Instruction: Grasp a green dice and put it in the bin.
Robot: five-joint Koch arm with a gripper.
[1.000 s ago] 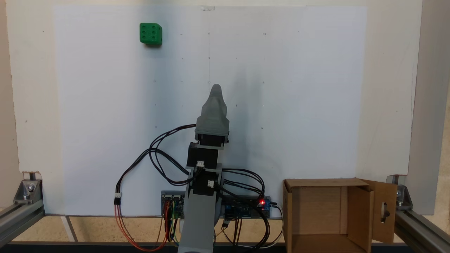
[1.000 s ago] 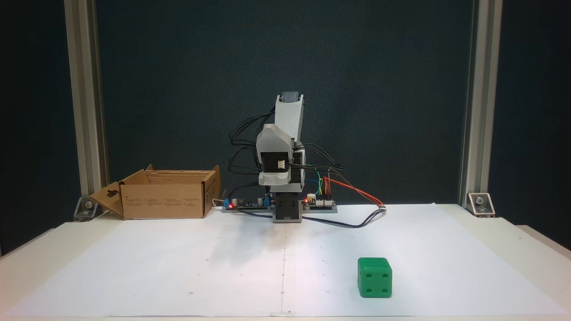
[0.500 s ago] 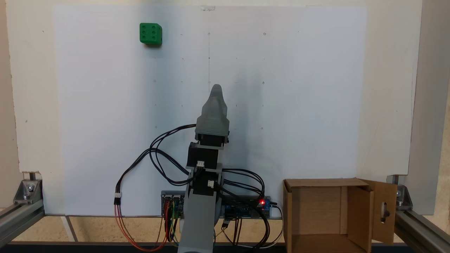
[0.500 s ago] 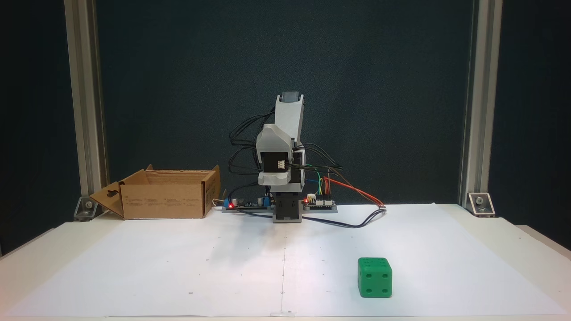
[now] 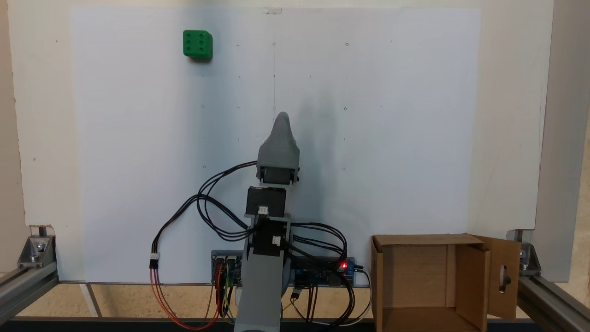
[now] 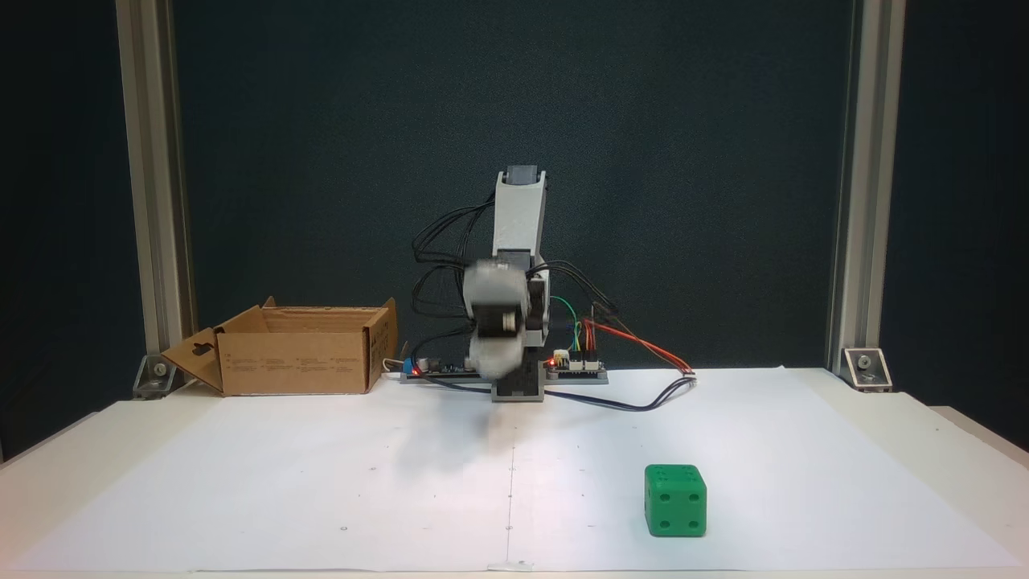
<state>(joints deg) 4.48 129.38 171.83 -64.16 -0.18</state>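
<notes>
One hand (image 6: 492, 366) (blurred, its grip unreadable) hangs well apart from the green dice (image 6: 675, 500).

White paper sheet (image 5: 392, 138) spread over table (image 6: 965, 450), framed by aluminium posts (image 6: 852, 185) against dark backdrop (image 6: 683, 121).
</notes>
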